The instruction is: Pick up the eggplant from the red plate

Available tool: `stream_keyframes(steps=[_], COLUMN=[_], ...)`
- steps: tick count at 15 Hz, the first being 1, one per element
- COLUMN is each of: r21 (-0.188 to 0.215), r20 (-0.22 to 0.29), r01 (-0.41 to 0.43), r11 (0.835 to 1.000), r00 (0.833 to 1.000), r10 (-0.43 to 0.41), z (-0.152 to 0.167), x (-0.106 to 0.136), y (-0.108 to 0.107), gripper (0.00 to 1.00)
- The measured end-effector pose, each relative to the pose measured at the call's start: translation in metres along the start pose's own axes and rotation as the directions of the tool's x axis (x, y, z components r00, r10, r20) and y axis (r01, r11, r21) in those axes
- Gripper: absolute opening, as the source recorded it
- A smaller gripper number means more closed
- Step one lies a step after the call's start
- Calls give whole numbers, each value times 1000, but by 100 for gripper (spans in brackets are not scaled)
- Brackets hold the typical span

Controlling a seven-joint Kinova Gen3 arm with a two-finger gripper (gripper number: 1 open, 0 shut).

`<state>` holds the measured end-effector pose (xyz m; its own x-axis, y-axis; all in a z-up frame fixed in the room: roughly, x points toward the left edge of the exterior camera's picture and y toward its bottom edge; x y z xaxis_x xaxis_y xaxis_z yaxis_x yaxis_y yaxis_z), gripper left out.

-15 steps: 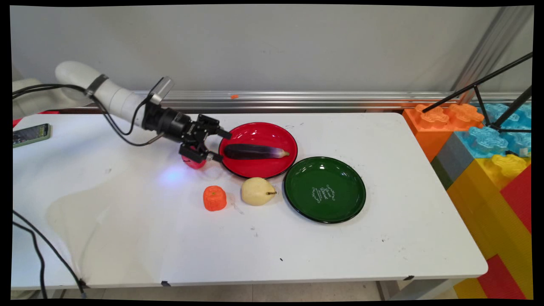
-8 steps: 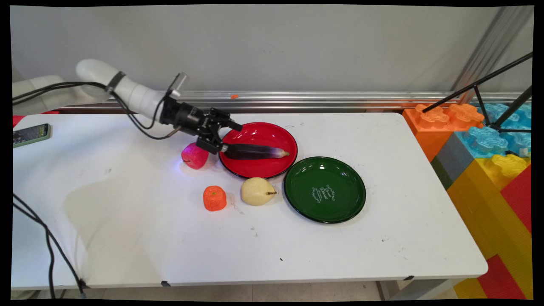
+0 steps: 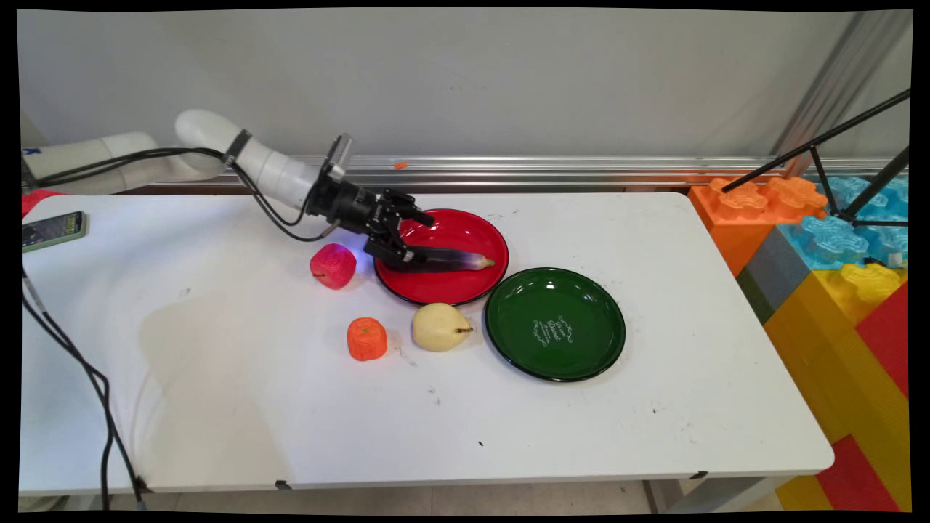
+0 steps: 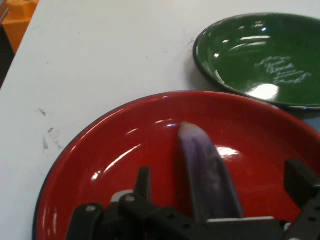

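Note:
A dark purple eggplant lies across the red plate, its pale tip pointing right. My gripper is open over the plate's left part, one finger on each side of the eggplant's dark end. In the hand view the eggplant runs up between the two fingers, lying on the red plate. I cannot tell whether the fingers touch it. A red apple sits on the table just left of the plate.
A green plate stands right of the red one and shows in the hand view as the green plate. A yellow pear and an orange fruit lie in front. A phone lies far left, big toy blocks at right.
The hand has travelled right and slightly back, from over the apple to the red plate's left side. Its open fingers now straddle the eggplant's dark end. The apple is uncovered.

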<state>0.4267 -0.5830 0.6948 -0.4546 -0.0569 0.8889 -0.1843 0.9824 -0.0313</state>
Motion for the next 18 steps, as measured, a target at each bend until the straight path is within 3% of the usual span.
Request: stream_keyframes(steps=[16, 17, 18], r21=[-10, -11, -11], r20=[47, 47, 47], r01=[-52, -55, -59], r11=[999, 998, 998], r00=[998, 997, 997], r10=[53, 56, 59], z=[33, 33, 34], x=[-21, -22, -22], y=[-20, -20, -21], gripper=[100, 0, 0])
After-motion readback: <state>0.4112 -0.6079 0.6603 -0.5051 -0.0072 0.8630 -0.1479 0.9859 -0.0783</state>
